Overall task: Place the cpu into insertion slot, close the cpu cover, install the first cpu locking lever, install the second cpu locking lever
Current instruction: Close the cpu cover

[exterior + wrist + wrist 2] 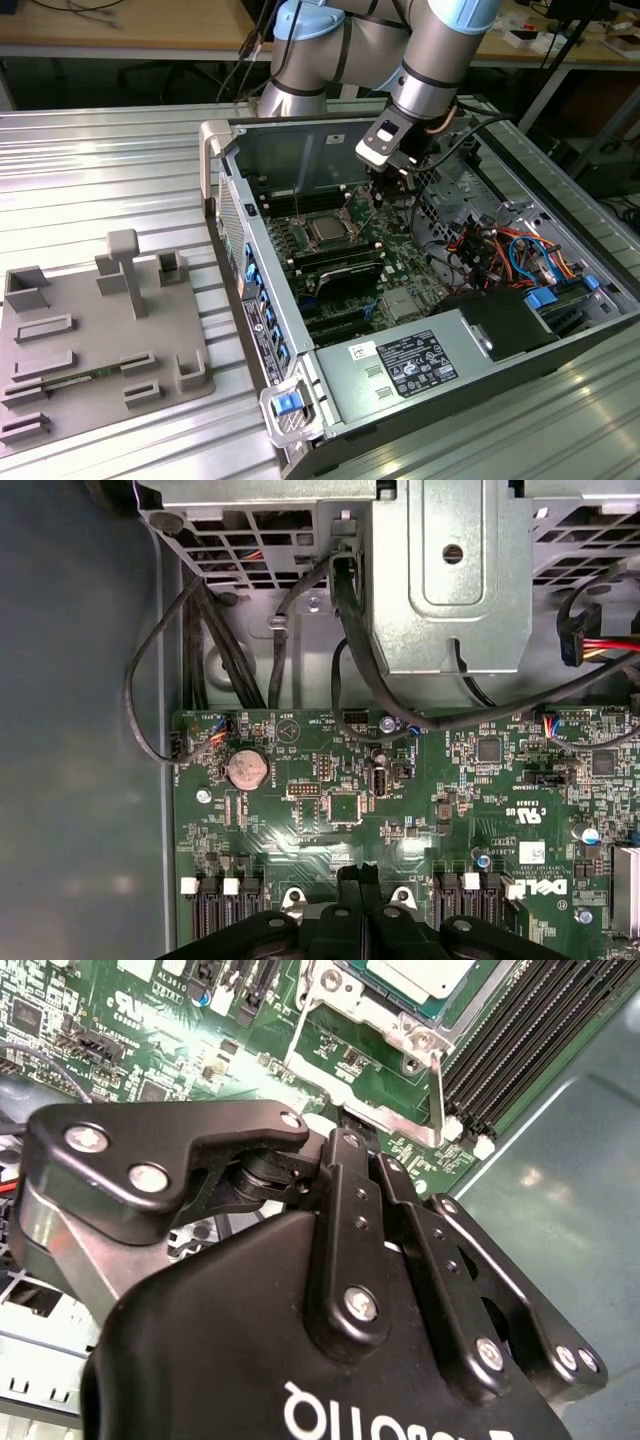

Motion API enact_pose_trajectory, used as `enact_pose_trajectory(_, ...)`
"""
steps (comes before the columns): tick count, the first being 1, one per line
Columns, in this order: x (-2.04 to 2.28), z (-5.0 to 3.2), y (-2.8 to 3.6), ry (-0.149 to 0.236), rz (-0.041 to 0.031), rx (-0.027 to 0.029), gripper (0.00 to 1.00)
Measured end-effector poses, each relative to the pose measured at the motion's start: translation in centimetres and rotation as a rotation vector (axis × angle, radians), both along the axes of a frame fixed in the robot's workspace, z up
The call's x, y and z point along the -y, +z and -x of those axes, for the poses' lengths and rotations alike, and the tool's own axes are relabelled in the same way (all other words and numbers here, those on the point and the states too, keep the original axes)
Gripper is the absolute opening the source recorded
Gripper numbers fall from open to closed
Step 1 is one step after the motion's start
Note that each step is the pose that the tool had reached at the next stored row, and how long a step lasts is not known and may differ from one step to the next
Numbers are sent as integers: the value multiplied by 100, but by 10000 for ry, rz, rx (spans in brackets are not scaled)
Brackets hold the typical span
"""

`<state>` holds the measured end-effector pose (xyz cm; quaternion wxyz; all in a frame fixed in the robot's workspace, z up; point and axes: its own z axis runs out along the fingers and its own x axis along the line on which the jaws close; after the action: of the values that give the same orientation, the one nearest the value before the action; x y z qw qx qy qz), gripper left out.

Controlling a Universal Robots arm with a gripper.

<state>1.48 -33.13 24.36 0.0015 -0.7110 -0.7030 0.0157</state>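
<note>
Black gripper [362,1145] links and housing are seen closest in the second wrist view; in the first wrist view its fingers [348,910] are pressed together, with no gap and nothing seen between them; the gripper is held over the green motherboard [400,810] inside the open computer case [390,395]; the cpu [327,230] is seated in the insertion slot [327,247], near the gripper, toward the exterior view's left; the cpu cover [400,1030] is laid flat around the chip's metal top; a thin silver lever [437,1090] is seen just beside the cover's corner, next to the black memory slots [520,1040].
</note>
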Motion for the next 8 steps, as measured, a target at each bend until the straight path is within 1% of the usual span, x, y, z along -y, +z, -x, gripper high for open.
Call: enact_pose_trajectory(8,0,66,0,-1,0,0,11)
